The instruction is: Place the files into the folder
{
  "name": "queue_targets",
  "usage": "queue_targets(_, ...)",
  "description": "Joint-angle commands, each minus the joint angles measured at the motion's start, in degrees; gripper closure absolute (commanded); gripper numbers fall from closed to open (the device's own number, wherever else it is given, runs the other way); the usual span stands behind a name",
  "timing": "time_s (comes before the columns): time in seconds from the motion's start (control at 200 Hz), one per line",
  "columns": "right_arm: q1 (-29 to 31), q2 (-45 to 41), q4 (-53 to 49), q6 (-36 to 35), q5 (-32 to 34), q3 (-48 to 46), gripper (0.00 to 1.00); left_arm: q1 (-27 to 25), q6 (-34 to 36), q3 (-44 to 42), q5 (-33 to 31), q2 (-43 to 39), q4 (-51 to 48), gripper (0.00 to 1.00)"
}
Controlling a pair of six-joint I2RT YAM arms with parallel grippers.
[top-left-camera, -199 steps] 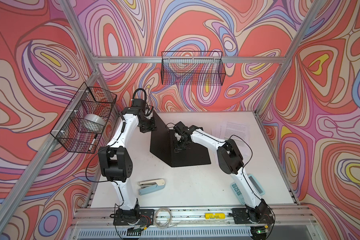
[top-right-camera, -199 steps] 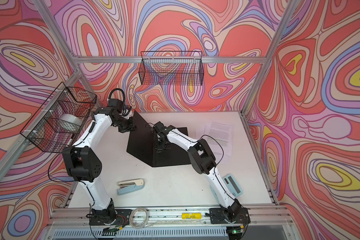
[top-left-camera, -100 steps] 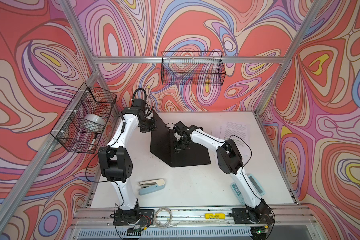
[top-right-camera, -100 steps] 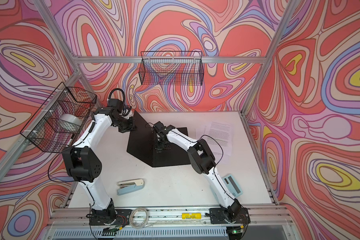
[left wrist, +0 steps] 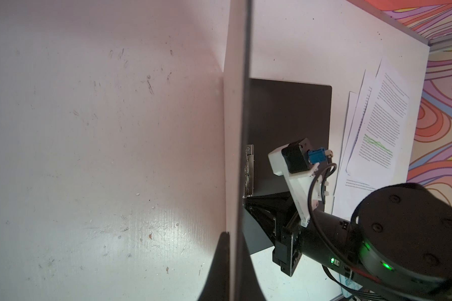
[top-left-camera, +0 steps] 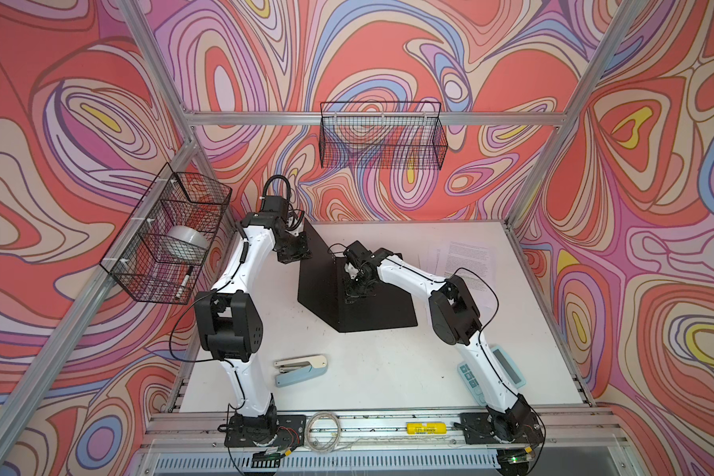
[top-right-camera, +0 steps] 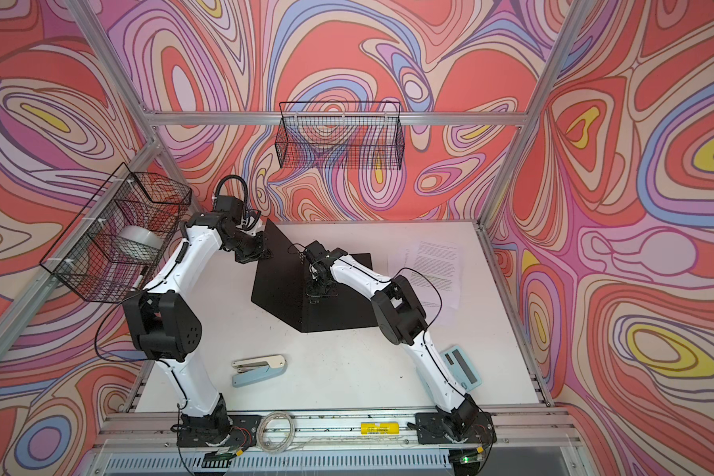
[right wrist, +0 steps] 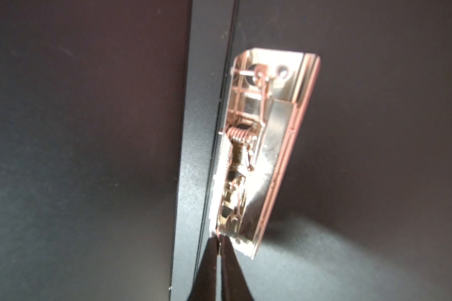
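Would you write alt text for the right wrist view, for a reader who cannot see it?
The right gripper has its dark fingers closed on the near end of a metal clip with a coil spring, fixed beside the spine crease on the black inside of the open folder.

table (top-left-camera: 388, 383): white scuffed top is carrying all I am working over | folder (top-left-camera: 372, 309): is lying mid-table, one black leaf flat, one raised | files (top-left-camera: 468, 253): are lying fanned just beside it, far right | stapler (top-left-camera: 301, 369): is lying front, left of centre | calculator (top-left-camera: 510, 366): is lying front right, partly under my right arm
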Motion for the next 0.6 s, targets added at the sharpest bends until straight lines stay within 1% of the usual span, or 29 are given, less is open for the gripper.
queue_targets(0.0,0.3,2.9,-1.9,-0.3,0.5,-0.1,0.9,0.0,0.1,-0.2,1.9,-3.0,-1.1,1.0)
queue_targets(0.12,0.3,2.7,-1.5,0.0,0.2,-0.2,0.9,0.0,0.0,-0.3,2.0,-2.9,-1.1,1.0)
queue_targets(0.265,0.3,2.9,-1.6,0.0,0.0,-0.2,0.93,0.0,-0.1,-0.3,2.1,-2.9,-1.1,1.0)
queue_targets(0.596,0.3,3.8,-1.5,-0.2,0.0,-0.9,0.93,0.0,0.0,0.4,2.7,-2.5,-1.1,1.0)
